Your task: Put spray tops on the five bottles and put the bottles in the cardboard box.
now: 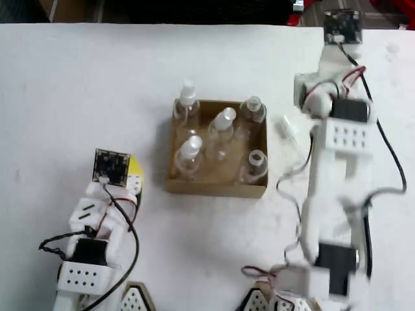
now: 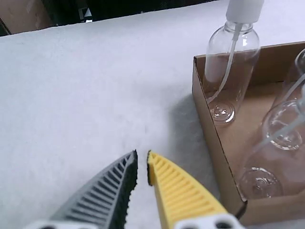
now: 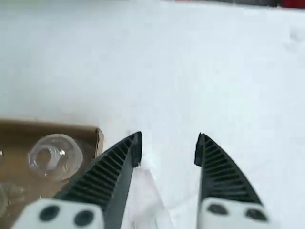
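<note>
All five clear plastic bottles (image 1: 224, 139) stand in the shallow brown cardboard box (image 1: 217, 188) in the middle of the white tabletop (image 1: 78, 84). Three carry white spray tops (image 1: 224, 118). The two on the side nearest the right arm, the far open-necked bottle (image 1: 253, 106) and the near open-necked bottle (image 1: 257, 159), are uncapped. A loose translucent spray top (image 1: 285, 127) lies on the tabletop just beside that side of the box.

The step in hand, as I read it, is capping the fourth bottle. The right pincer (image 3: 167, 143) hangs over the tabletop beside a box corner, fingers spread wide and holding nothing. A pale shape between them is probably the loose top. The left pincer (image 2: 142, 163) sits low near the box's other side, its grey and yellow fingers all but closed, empty.

The next move calls for the right pincer to come down on the loose top and grip its head squarely, so the dip tube hangs free. It must then thread the tube into an open neck.
</note>
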Robot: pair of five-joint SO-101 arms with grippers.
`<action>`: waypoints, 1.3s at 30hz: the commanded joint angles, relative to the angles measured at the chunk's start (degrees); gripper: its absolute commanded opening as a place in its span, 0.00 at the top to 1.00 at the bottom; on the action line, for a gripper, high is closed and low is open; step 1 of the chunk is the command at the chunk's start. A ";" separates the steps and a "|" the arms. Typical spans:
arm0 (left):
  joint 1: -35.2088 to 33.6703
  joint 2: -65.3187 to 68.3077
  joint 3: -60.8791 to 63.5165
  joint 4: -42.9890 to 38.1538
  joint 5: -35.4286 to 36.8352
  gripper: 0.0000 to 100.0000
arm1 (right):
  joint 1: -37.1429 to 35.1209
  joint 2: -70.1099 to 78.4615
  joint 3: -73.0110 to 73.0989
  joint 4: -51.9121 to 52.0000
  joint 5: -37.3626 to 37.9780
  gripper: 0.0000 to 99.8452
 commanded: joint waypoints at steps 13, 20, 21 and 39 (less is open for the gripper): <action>-0.48 -0.66 -2.37 -1.76 -0.62 0.96 | -0.40 48.40 -48.70 28.53 8.62 0.84; -0.48 -0.66 -2.37 -1.76 -0.62 0.96 | -2.24 58.86 -65.32 36.35 8.62 0.84; -0.48 -0.66 -2.37 -1.76 -0.62 0.96 | -2.51 60.00 -66.90 36.88 8.62 0.84; -0.48 -0.66 -2.37 -1.76 -0.62 0.96 | -0.04 67.91 -73.76 36.97 8.62 0.96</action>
